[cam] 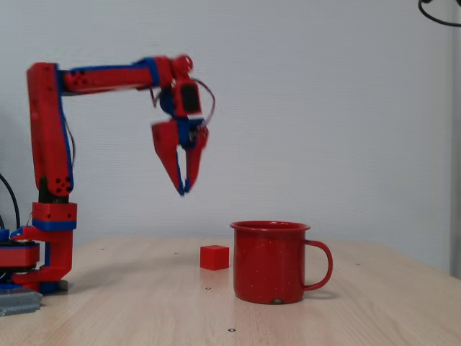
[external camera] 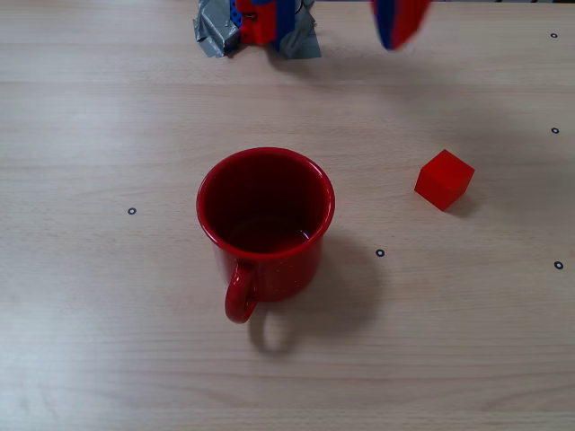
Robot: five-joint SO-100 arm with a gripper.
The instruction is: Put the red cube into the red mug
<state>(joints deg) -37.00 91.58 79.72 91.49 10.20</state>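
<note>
The red mug (external camera: 265,224) stands upright in the middle of the table, its handle toward the bottom edge of that overhead fixed view; seen from the side, the mug (cam: 270,263) has its handle on the right. Its inside looks bare. The small red cube (external camera: 444,180) rests on the table to the mug's right, and from the side the cube (cam: 215,257) sits just left of the mug. My red-and-blue gripper (cam: 183,189) hangs high above the table, pointing down, fingertips together with nothing between them. From overhead only the gripper's tip (external camera: 400,22) shows, at the top edge.
The arm's base (external camera: 260,22) is fixed at the table's back edge with grey tape (external camera: 216,36). Small black dot markers (external camera: 132,211) are scattered over the wooden tabletop (external camera: 108,341). A pale wall (cam: 346,108) stands behind the table.
</note>
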